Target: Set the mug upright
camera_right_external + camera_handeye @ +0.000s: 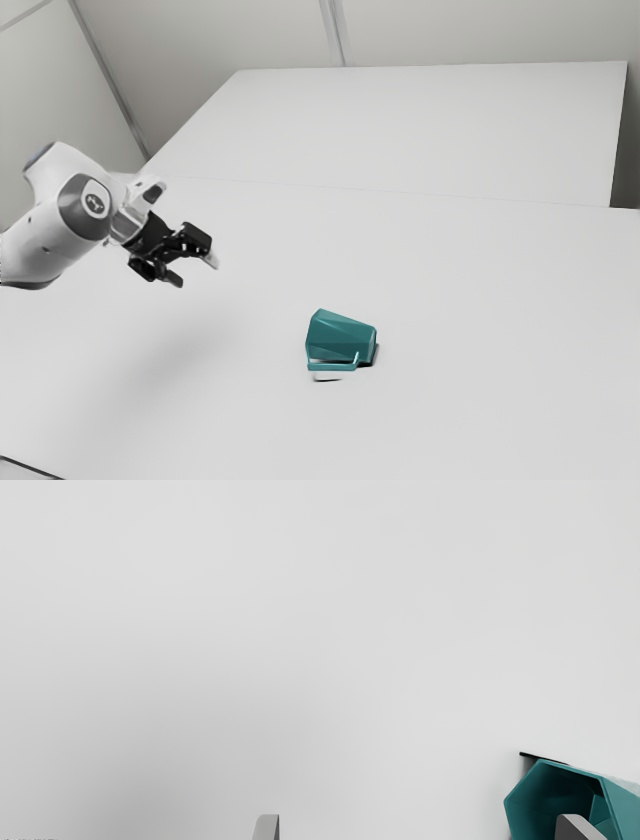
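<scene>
In the exterior view a teal faceted mug (340,339) lies on its side on the white surface, its handle low on the side nearest that camera. My gripper (197,272) hangs above the surface, toward the exterior view's left and well apart from the mug. In the wrist view the gripper (419,827) has its two fingertips wide apart, with nothing held between them. The mug (622,800) shows its open mouth there, partly covered by one fingertip; its far end is cut off by the picture's edge.
The broad white table (480,300) extends around the mug. Behind it stands a large white panel or raised block (420,130), with pale walls beyond. A dark line crosses the exterior view's lower left corner.
</scene>
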Robot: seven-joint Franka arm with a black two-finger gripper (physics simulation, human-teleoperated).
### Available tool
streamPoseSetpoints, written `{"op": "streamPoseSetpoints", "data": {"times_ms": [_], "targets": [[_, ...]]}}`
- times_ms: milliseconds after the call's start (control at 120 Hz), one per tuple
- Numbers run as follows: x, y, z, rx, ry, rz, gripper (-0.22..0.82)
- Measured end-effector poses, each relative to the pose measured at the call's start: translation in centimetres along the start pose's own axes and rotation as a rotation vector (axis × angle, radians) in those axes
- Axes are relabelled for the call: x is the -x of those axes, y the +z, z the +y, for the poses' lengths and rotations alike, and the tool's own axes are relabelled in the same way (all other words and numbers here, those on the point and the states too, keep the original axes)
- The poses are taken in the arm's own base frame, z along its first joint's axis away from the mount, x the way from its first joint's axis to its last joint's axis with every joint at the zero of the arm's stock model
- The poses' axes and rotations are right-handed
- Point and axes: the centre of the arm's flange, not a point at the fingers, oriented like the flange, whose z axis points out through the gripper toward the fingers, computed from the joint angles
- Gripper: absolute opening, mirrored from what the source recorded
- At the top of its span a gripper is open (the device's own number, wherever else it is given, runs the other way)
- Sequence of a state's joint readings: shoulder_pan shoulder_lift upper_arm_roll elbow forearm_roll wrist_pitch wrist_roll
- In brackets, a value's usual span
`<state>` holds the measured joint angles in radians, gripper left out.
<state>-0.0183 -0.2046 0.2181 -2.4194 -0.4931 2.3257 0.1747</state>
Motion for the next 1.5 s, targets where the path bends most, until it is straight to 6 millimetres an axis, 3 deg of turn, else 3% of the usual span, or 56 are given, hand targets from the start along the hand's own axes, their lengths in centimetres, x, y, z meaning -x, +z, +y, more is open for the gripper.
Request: {"op": "streamPoseSetpoints", "data": {"times_ms": [158,458,667,917,1100,1283,1500], "targets": [[0.9,2.7,-0.7,0.050,-0.021,-0.013,0.60],[1.4,4.8,-0.2,0.068,0.160,-0.048,0.60],[1.0,7.5,1.8,0.104,0.240,-0.061,0.60],[1.0,8.2,5.2,0.160,0.323,-0.030,0.60],[2.8,8.5,8.1,0.201,0.385,-0.027,0.60],[5.5,9.7,8.5,0.221,0.395,-0.062,0.60],[6.1,10.9,8.9,0.234,0.393,-0.074,0.60]]}}
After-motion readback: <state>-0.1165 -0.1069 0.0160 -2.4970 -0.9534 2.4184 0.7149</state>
